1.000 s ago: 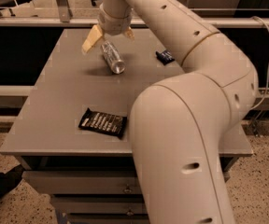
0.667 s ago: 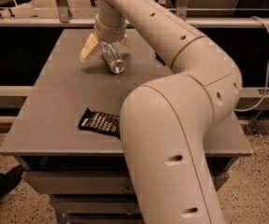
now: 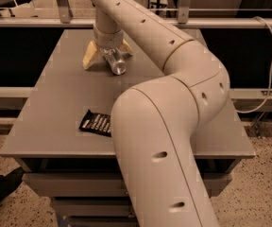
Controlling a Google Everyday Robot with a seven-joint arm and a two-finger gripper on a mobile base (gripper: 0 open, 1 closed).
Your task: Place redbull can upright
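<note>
Table (image 3: 46, 126): grey flat top, the biggest thing I have in view; everything else sits on it or above it.
Arm (image 3: 174, 126): cream, bulky, filling the middle of my view; it reaches up and over to the far left part of the table and hides much of the right side.
Gripper (image 3: 106, 58): pointing down at the far left of the table; its pale yellow fingers (image 3: 89, 56) stand apart, one on each side of the can, and I see no squeeze on it.
Wrapper (image 3: 96, 123): dark, flat, near the front edge, partly tucked behind the arm; well apart from the can and no part of my job.
Redbull can (image 3: 115, 63): not upright; it lies with one shiny round end towards me, between the fingers, just under the gripper; whether it rests wholly on the table I cannot tell.
Handling: I judge it light, with thin stiff walls that dent under a hard pinch; smooth metal, so slippery; round, so it may roll.
Hold: I would take it across the middle of the body, firmly but gently, leaving both ends free so one can meet the table flat.
</note>
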